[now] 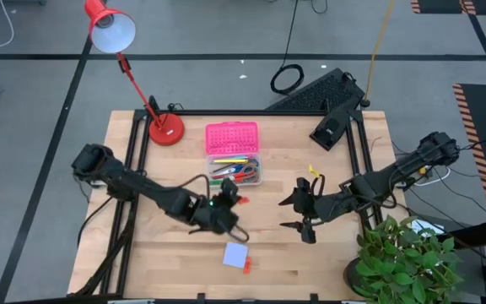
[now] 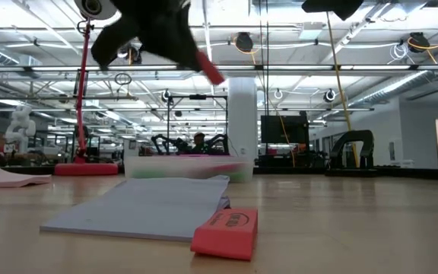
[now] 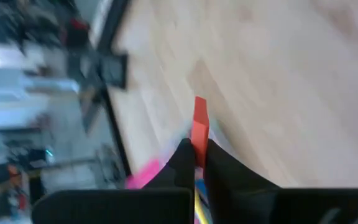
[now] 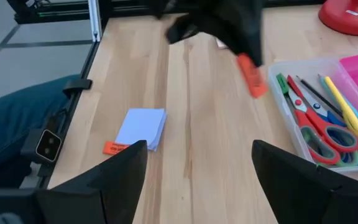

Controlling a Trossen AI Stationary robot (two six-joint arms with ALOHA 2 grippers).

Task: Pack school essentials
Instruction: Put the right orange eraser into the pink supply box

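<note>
A red eraser (image 3: 200, 127) is being pinched between the pressed-in fingers of the left gripper (image 1: 235, 201), which is being held above the table (image 1: 327, 253) just in front of the clear box (image 1: 256, 173). In the right wrist view the eraser (image 4: 252, 76) is being carried tilted, near the box's open edge. Inside the box, red-handled scissors (image 4: 312, 127), green-handled scissors (image 4: 347, 156) and a yellow pencil (image 4: 344, 107) are being kept, with the pink lid (image 1: 231, 138) lying behind. A blue note pad (image 1: 235, 254) is being left flat on the table near the front edge, with a second red eraser (image 1: 247, 268) touching its corner. The right gripper (image 1: 304, 215) is being held with fingers spread, off to the right of the box.
</note>
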